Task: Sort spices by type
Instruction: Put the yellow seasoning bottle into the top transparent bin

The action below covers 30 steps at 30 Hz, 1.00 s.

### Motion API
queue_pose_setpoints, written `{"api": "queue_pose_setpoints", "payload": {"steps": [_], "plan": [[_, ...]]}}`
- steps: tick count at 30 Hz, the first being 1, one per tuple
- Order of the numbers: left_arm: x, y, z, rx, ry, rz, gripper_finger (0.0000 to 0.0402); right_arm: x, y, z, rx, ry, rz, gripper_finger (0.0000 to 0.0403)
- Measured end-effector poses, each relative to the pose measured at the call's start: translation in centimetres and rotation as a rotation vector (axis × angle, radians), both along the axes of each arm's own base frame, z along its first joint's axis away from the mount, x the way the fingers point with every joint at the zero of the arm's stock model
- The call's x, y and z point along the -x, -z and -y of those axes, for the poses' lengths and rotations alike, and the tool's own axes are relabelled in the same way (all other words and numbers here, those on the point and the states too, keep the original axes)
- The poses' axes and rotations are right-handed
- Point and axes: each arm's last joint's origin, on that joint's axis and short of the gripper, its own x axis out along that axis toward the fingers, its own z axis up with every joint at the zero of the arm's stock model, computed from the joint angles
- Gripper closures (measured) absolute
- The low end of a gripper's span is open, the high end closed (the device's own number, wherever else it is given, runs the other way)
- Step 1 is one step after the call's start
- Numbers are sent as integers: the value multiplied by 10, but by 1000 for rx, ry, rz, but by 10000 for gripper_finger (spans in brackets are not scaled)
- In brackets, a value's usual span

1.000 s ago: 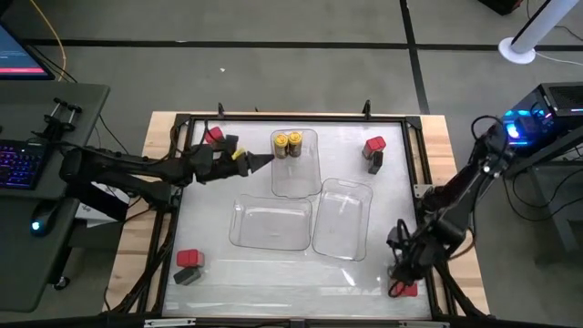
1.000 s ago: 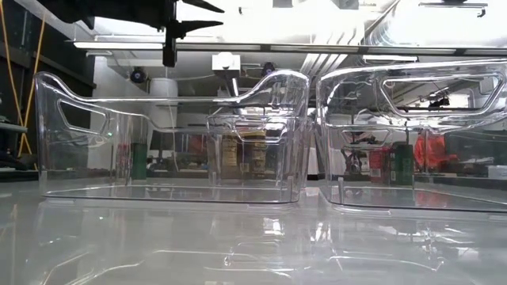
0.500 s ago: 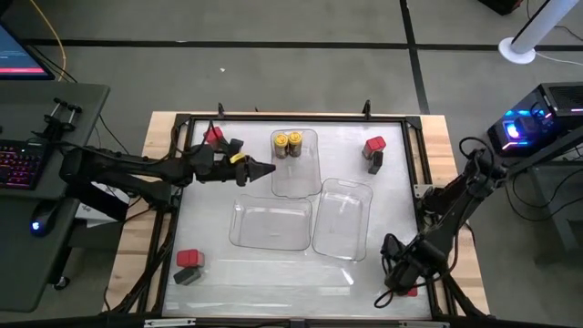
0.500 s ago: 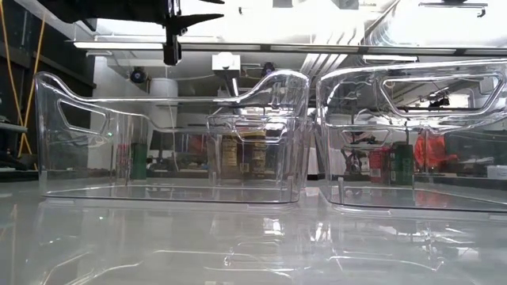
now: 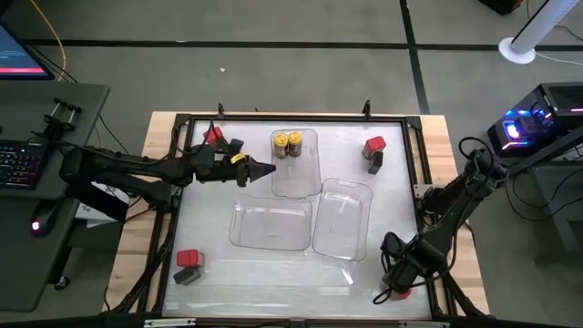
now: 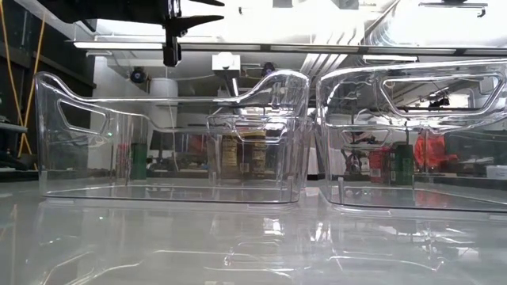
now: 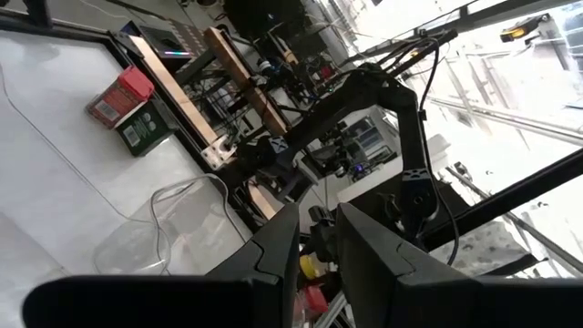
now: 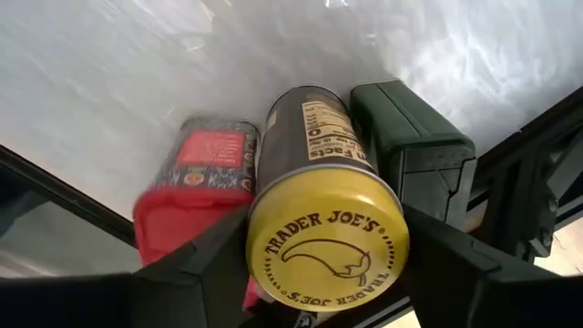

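My right gripper (image 5: 393,284) is low at the table's near-right corner, shut on a yellow-lidded jar (image 8: 326,239). That jar stands between a red-topped container (image 8: 196,182) and a dark blocky one (image 8: 412,146). My left gripper (image 5: 267,169) hovers high beside the far clear tray (image 5: 298,178). It is rolled on its side, fingers a narrow gap apart (image 7: 317,211), and holds nothing. Two yellow-lidded jars (image 5: 288,141) stand in that tray. Red and dark pairs stand at far right (image 5: 373,146), near left (image 5: 189,260) and far left (image 5: 215,135). My right gripper has the jar's yellow lid (image 8: 273,273) between its two fingers, one finger (image 8: 214,260) on each side. The fingers come from above, slanting down along the jar. The jar is upright among its two neighbours. Its lid hides its base, so I cannot tell whether it is lifted.
Two more clear trays lie side by side at mid-table, one (image 5: 271,226) left of the other (image 5: 342,219). A black frame (image 5: 421,155) rims the white table top. The right arm's elbow reaches over the right rim. Bare table lies along the near edge.
My right gripper has moved down and toward the near edge, over the cluster at the near-right corner. It still covers most of the red container there, as it did a second ago.
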Motion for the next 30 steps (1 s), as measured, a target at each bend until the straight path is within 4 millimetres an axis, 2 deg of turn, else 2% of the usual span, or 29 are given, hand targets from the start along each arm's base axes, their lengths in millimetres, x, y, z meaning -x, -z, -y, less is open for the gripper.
{"api": "queue_pose_setpoints", "payload": {"steps": [4,8,13,17,19,23,26,30], "plan": [[0,0,0,2,0,0,336,0,-1,0,-2,-11,-3,176],[0,0,0,2,0,0,336,-1,-12,0,22,-28,3,176],[0,0,-3,-4,-14,0,336,0,-35,4,81,-67,-5,176],[1,-1,-9,-14,-38,4,336,-2,-66,13,159,-98,14,176],[1,-1,-11,-15,-47,11,336,-6,-83,20,213,-84,48,176],[1,-3,-13,-17,-48,32,336,-27,-113,38,267,-21,287,176],[1,-3,-12,-35,26,30,337,-45,-127,61,377,-14,387,176],[7,-9,-11,-85,212,59,341,-77,-138,103,498,-23,488,176]]}}
